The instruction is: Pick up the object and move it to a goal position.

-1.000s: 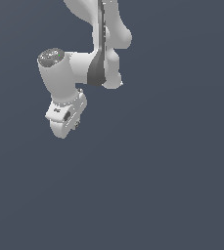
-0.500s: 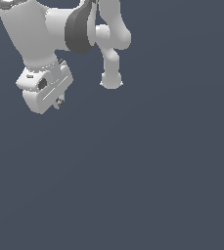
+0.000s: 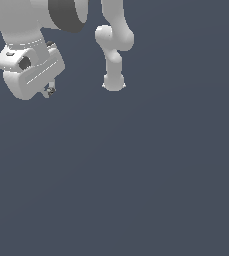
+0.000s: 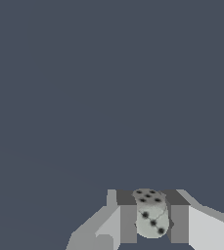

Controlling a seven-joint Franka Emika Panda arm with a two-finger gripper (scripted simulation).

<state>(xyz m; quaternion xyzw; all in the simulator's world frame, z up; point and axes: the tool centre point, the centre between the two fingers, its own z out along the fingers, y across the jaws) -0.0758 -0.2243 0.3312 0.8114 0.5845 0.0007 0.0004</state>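
Here the pincer (image 4: 152,222) is gripping the object (image 4: 151,218), a small pale grey-beige die with rounded edges and black pips, squeezed between the two grey fingers (image 4: 128,222) so that both pads are touching its sides. In the wrist view the die is sitting at about 5 o'clock in the picture, with one pipped face turned up toward the camera and another facing outward; the dark slate tabletop (image 4: 84,88) is filling everything beyond it.

In the exterior view the white pincer (image 3: 48,90) is hanging at about 10 o'clock, tilted, with its blocky hand body showing large and only the fingertips peeking out beneath it. The die there is no more than a tiny speck at those tips, too small to make out clearly. The arm's base link (image 3: 114,55) is standing near 12 o'clock, well apart from the pincer.
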